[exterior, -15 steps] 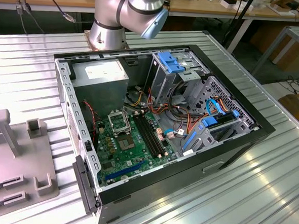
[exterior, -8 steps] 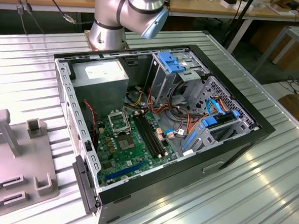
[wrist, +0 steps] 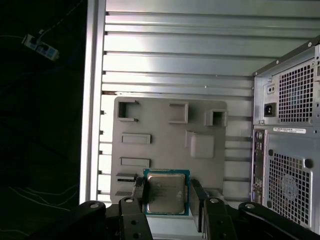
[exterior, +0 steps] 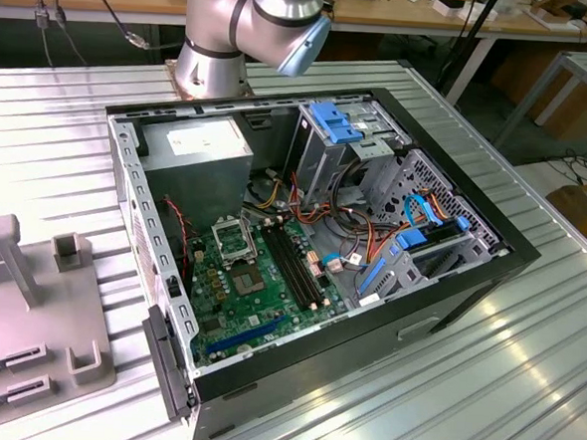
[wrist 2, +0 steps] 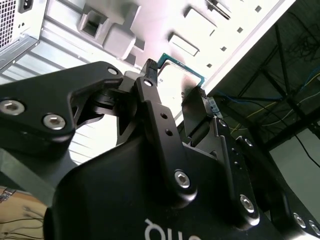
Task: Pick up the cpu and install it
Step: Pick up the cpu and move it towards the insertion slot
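Observation:
The cpu (wrist: 166,192) is a small square chip with a silver-grey face and a green rim. It sits between my gripper's (wrist: 167,194) two black fingers (wrist: 139,192), which press on its opposite edges. In the second wrist view the cpu's green edge (wrist 2: 181,70) shows between the same fingertips (wrist 2: 150,75) of the gripper (wrist 2: 175,84). The chip is over the grey holder plate (wrist: 160,125), near one edge of it. The metal-framed socket (exterior: 234,239) lies on the green board inside the open computer case (exterior: 469,281).
The grey holder plate (exterior: 29,304) with raised blocks lies at the exterior view's left on the ribbed metal table (exterior: 522,394). Inside the case are a grey power-supply box (exterior: 203,145), black memory slots (exterior: 296,265), blue drive brackets and cables. The case's back panel (wrist: 290,150) stands beside the plate.

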